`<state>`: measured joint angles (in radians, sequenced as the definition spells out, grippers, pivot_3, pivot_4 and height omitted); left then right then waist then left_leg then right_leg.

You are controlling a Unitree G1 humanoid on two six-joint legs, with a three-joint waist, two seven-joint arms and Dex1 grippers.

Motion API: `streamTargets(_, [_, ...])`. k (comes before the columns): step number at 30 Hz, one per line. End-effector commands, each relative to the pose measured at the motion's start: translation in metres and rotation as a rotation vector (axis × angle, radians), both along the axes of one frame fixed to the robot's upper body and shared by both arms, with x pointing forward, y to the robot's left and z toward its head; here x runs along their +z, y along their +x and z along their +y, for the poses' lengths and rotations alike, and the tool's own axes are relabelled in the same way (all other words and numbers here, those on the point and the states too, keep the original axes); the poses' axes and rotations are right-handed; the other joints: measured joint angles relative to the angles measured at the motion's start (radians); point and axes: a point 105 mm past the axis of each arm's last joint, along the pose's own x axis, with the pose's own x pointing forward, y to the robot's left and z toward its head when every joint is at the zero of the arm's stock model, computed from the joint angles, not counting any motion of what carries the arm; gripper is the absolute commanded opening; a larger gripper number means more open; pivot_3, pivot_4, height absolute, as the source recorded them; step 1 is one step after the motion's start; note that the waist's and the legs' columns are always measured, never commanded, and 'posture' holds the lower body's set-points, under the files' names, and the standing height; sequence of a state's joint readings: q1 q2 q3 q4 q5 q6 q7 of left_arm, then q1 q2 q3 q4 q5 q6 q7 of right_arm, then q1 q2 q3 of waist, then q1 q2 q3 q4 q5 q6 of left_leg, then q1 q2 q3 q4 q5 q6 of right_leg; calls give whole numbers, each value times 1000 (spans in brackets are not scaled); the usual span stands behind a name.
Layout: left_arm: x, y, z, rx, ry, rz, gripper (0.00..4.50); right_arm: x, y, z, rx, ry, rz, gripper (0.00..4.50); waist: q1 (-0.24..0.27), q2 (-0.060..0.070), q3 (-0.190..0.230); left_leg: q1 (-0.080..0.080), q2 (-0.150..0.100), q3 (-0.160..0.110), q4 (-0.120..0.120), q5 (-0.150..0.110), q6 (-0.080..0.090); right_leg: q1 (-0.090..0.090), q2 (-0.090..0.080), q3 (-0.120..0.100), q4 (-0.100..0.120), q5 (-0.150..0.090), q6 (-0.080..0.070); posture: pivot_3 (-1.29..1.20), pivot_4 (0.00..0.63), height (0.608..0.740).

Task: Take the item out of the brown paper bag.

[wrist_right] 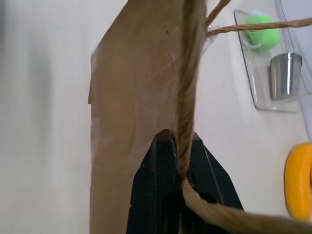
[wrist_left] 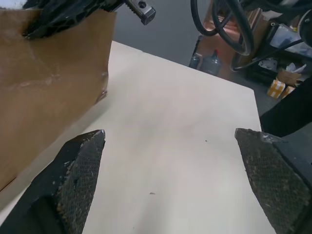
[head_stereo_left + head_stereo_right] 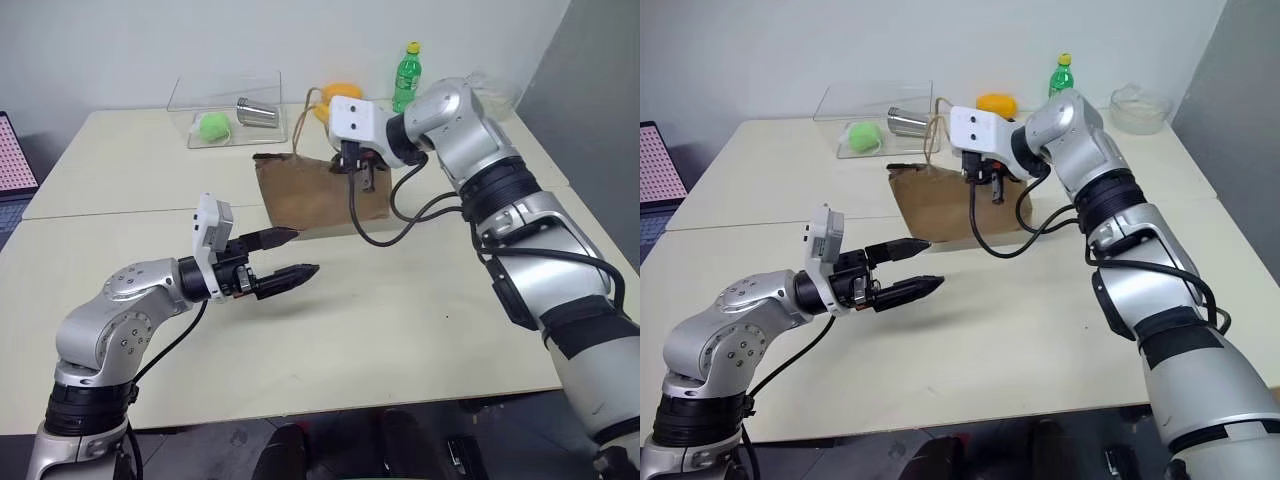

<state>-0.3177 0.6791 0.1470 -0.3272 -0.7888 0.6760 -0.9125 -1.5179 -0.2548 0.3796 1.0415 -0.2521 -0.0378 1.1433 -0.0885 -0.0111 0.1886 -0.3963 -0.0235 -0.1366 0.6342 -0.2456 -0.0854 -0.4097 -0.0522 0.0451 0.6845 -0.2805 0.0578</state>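
While the pale cream table (image 3: 400, 330) stretched across most of the head views under a plain white wall, a laptop (image 3: 12, 165) with a pink screen sat off its far left edge. The left gripper (image 3: 290, 255) hung well above the tabletop in the near left, its two black fingers spread wide apart and holding nothing, pointing toward the bag. Behind it, toward the wall, a clear plastic tray (image 3: 222, 112) held a green ball (image 3: 212, 125) and a small metal cup (image 3: 257, 112) lying on its side. Near the table's middle stood the brown paper bag (image 3: 315, 195), upright and crumpled, with a twisted cord handle (image 1: 187, 97) rising from its top edge. The right gripper (image 1: 176, 146) was over the bag's mouth with its fingers closed together on that handle cord, as the right wrist view showed. The item could not be seen anywhere, so whether it lay inside the bag could not be told. Just behind the bag was a yellow-orange object (image 3: 997, 103), then a green bottle (image 3: 406, 75) with a yellow cap, and at the far right corner a clear bowl (image 3: 1138, 108). A grey wall closed the right side.
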Motion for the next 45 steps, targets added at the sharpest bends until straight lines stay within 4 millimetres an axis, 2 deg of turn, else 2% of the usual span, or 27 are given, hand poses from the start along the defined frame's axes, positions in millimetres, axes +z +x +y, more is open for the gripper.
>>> streamTargets(1, [12,-5,3,15,-4,-49,4500,16,1,9,32,0,-109,31,0,0,0,0,0,0,0,0,0,0,0,0,0,0,0,0,150,740])
streamTargets(7, [24,2,18,180,-60,-133,4500,8,6,12,12,6,-118,31,1,0,0,0,0,0,0,0,0,0,0,0,0,0,0,0,150,740])
streamTargets(13, [39,-6,28,359,-154,-240,4500,2,7,14,12,10,-119,31,0,0,0,0,0,0,0,0,0,0,0,1,-1,0,0,0,150,740])
streamTargets(18, [34,-17,19,384,-165,-244,4500,-1,8,15,8,6,-122,31,1,0,0,0,0,0,0,0,0,0,0,1,0,0,0,0,150,740])
streamTargets(24, [31,-15,18,388,-155,-247,4500,-1,12,16,-8,0,-171,31,1,0,0,0,0,1,0,0,0,0,0,1,1,0,0,0,150,740])
streamTargets(27, [31,-13,16,376,-145,-256,4500,-2,14,14,-11,-22,-194,725,1,0,0,0,0,1,0,0,0,0,0,1,1,0,0,0,150,740])
streamTargets(29, [30,-13,15,367,-138,-256,4500,-2,15,11,-15,-32,-199,1343,1,0,0,0,0,1,0,0,0,0,0,1,1,0,0,0,150,740])
streamTargets(37, [28,-7,5,322,-144,-250,4500,3,15,-9,-46,-14,-114,4199,2,0,0,0,0,0,0,0,0,0,0,1,0,0,0,0,150,740])
streamTargets(43, [26,0,0,297,-145,-234,4500,5,15,-38,-107,64,33,4199,3,0,0,0,0,0,0,0,0,0,0,1,0,0,0,0,150,740])
streamTargets(45, [24,2,-4,276,-144,-222,4500,6,15,-48,-136,142,87,4199,1,0,0,0,0,1,0,0,0,0,0,1,0,0,0,0,150,740])
